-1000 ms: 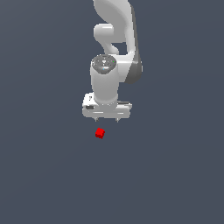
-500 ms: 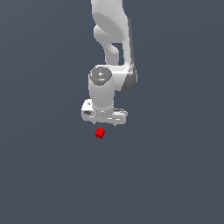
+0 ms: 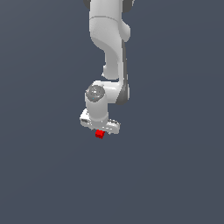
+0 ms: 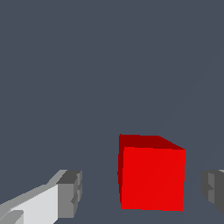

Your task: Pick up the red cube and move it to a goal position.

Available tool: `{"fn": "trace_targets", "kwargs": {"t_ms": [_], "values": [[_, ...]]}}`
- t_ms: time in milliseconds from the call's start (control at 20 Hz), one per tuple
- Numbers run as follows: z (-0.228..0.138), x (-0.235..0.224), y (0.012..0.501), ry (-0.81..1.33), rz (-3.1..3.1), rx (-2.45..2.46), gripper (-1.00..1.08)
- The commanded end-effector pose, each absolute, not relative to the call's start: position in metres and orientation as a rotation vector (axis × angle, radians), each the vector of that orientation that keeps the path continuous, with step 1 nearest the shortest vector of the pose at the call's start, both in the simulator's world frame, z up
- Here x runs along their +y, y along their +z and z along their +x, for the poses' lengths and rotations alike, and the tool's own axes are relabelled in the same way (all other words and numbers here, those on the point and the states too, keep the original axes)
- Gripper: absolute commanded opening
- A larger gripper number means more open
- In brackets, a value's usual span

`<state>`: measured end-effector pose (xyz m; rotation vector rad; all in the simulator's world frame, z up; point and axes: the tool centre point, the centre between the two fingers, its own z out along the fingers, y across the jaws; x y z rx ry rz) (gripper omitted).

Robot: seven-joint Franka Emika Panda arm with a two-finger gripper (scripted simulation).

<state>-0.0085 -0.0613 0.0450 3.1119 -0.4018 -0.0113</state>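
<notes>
Descending onto the red cube (image 4: 152,173): end effector (image 4: 140,192) lower than a second ago, spread wide and empty.
Straddling the cube on the table (image 3: 175,175), fingers (image 4: 70,194) untouching in the wrist view; hiding that gap in the exterior view, cube (image 3: 99,134) peeking below; ready, likely, for closing.

Brightness: even, moderate; flat slate-grey background in both views.
Light source: from above; the red cube (image 4: 151,178) has a brighter top face and a darker side face.
Shadows: no cast shadows visible.
Glare: soft highlights on the white arm (image 3: 109,39).
Sharpness: crisp render; jagged, aliased edges, no blur.
</notes>
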Motion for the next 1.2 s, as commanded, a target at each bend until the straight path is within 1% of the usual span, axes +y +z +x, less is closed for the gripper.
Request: {"fn": "trace_targets", "kwargs": {"t_ms": [0,350,400,1150], "values": [[-0.008,-0.065,0.032,-0.004,3.108,-0.441,1.00],[-0.007,-0.069,0.020,0.000,3.105,-0.477,1.00],[-0.007,-0.069,0.020,0.000,3.105,-0.477,-1.00],[-0.009,-0.069,0.026,-0.001,3.105,-0.476,-1.00]]}}
